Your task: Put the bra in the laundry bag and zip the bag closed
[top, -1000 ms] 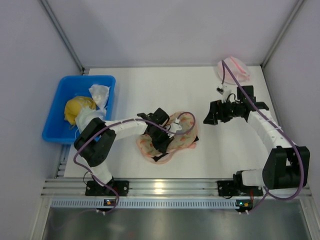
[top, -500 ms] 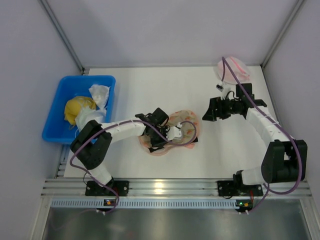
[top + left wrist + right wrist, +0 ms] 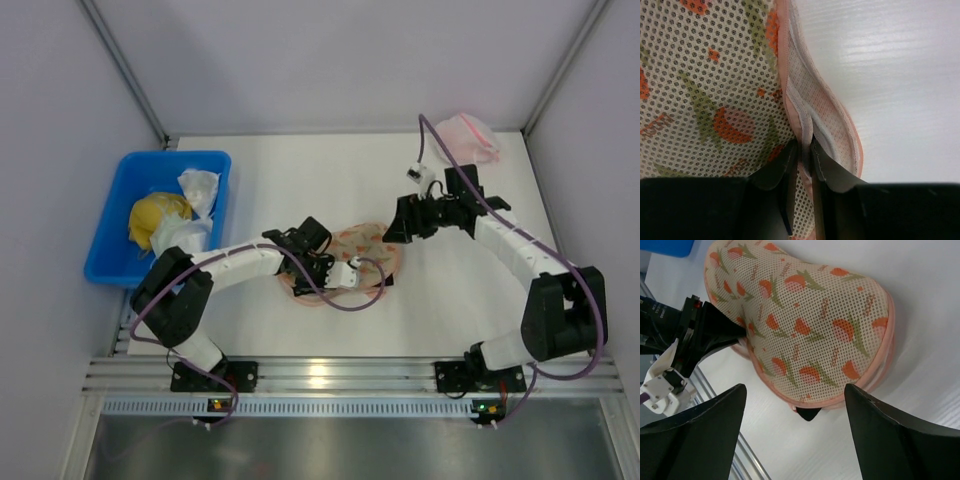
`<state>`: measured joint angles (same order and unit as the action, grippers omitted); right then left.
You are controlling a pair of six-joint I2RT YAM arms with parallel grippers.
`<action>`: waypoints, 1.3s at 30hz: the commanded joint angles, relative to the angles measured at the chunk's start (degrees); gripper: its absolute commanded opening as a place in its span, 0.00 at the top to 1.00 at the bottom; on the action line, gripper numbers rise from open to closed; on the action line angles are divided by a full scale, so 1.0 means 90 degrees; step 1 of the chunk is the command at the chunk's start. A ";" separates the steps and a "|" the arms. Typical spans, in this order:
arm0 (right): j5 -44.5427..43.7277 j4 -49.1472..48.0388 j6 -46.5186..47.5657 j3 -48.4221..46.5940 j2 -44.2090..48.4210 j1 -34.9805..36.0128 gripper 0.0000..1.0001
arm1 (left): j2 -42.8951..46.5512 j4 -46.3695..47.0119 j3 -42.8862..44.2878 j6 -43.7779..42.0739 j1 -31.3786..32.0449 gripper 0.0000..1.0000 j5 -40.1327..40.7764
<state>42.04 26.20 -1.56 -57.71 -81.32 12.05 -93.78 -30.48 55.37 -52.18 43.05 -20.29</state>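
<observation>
Right gripper [image 3: 795, 389] closer, spread, left gripper [image 3: 802, 146] pinching laundry bag [image 3: 715, 75] rim, bra [image 3: 806, 413] tip visible from right wrist and top

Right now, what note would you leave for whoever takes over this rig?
Left tool: pinched shut on the seam edge of the laundry bag.
Right tool: open, hovering over the bag, holding nothing.
Bra: inside the bag, with a black tip poking out under its rim.
Done: bra mostly in.
To do: tuck the tip in and zip closed; the edge by the left tool looks parted.
</observation>
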 commanded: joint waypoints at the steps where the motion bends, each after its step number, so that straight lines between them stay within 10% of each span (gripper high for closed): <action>1: -0.0149 -0.0157 0.0318 -0.0549 -0.0271 0.0271 0.19 | 0.0342 -0.0100 -0.0254 -0.0715 -0.0027 0.77 -0.0148; 25: 0.0055 0.0468 0.1219 -0.0346 -0.1385 0.1590 0.54 | 0.2108 -0.0519 -0.0147 0.0377 -0.0027 0.48 0.0556; 39: 0.0864 0.1229 0.1384 0.0320 -0.0574 0.1600 0.56 | 0.2520 -0.2082 -0.0791 0.0574 -0.0027 0.54 0.0595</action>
<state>43.86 34.54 8.80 -54.50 -90.45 26.13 -69.32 -46.00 49.78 -47.77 42.98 -14.46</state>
